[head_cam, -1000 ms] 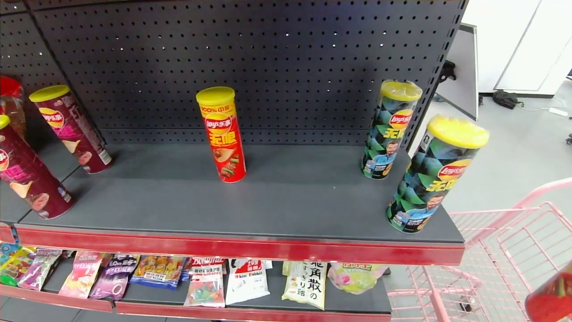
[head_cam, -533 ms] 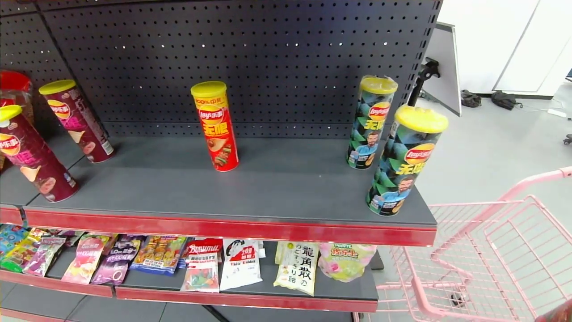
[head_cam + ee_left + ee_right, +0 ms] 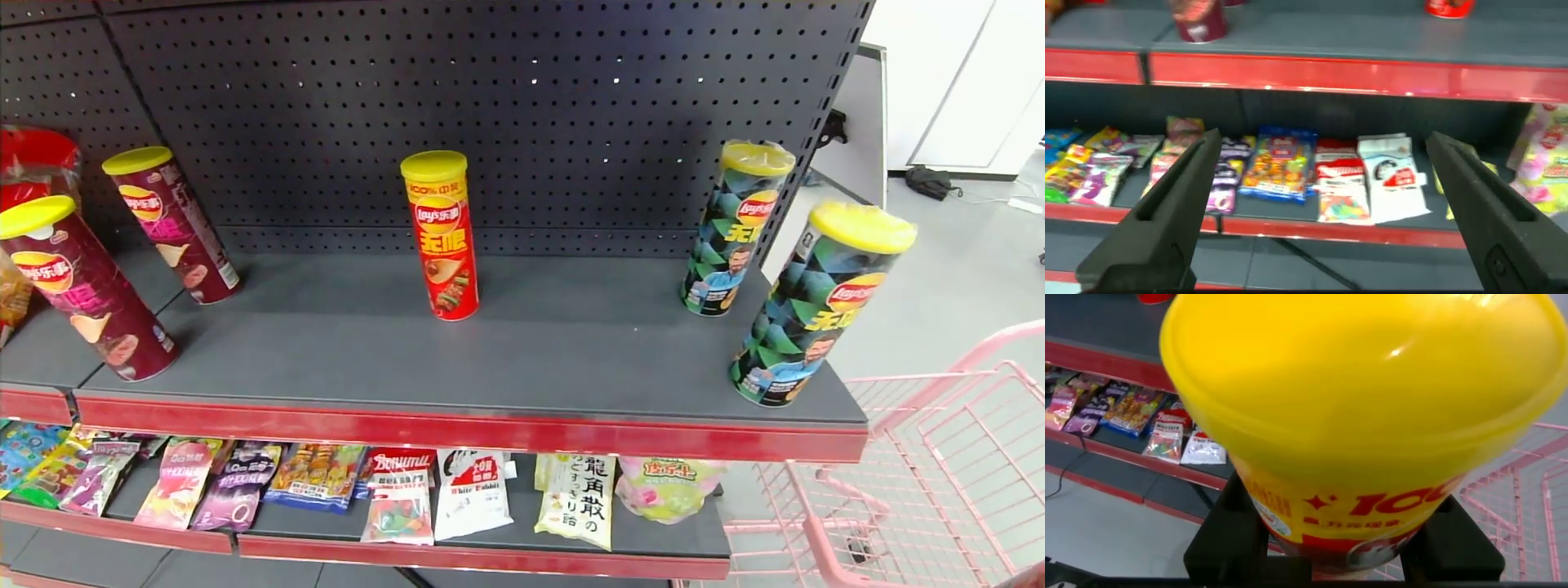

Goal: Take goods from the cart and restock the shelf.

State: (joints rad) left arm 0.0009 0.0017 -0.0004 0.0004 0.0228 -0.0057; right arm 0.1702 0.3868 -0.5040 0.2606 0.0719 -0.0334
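Gripping a yellow-lidded red can with the right gripper, fingers clenched on its body, beside the pink cart. Holding the left gripper released, bare, before the lower shelf's snack bags. Standing on the upper shelf: another red can mid-back, green can at the right front corner.
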